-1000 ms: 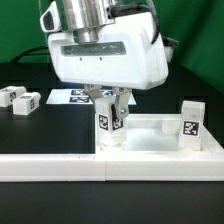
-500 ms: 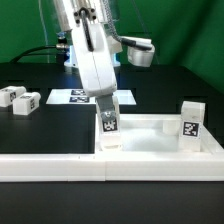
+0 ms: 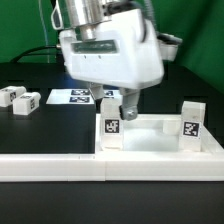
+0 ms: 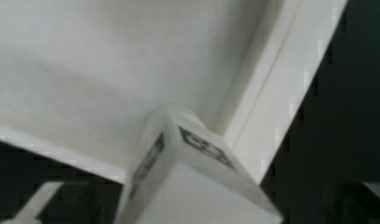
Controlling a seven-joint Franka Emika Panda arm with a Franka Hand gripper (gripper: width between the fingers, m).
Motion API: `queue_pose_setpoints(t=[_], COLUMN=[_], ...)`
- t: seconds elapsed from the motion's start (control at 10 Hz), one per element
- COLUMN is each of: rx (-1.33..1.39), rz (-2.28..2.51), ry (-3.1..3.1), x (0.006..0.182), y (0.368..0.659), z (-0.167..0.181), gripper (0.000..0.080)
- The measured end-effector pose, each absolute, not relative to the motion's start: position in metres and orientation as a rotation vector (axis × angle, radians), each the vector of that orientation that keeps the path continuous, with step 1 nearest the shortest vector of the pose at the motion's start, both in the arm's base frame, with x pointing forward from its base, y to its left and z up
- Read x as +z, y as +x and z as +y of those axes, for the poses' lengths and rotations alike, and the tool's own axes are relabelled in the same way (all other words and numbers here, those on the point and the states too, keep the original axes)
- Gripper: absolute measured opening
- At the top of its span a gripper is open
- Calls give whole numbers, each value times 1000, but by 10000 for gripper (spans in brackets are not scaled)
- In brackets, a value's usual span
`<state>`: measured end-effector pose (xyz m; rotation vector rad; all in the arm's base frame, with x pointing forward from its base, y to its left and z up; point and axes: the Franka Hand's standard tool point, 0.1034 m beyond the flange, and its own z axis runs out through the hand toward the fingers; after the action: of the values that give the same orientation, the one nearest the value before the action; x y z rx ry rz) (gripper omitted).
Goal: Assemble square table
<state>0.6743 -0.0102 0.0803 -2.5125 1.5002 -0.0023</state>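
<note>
Claw (image 3: pixel 108 103), open or clamped I cannot tell, hovers mid-frame over one leg (image 3: pixel 111 128) standing in the square top (image 3: pixel 150 139); a second leg (image 3: pixel 190 122) stands at frame right, two loose legs (image 3: pixel 14 97) not yet fitted.

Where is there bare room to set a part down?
Bare black table between the loose legs, marker board, long bar and square top. Also the top's floor between the corner leg and the leg under the pincer; crowded right around that leg.
</note>
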Motion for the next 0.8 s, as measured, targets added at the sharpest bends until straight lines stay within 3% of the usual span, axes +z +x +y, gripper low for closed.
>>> queue_pose_setpoints(t=[0.4,0.6,0.8], rx=[-49,-48,-32], rz=[1144,471,439], ry=[-2709,-2994,-2997], x=[79,76,74], y=[673,674,674], z=[-14,-16,-15], gripper=[648,649,649])
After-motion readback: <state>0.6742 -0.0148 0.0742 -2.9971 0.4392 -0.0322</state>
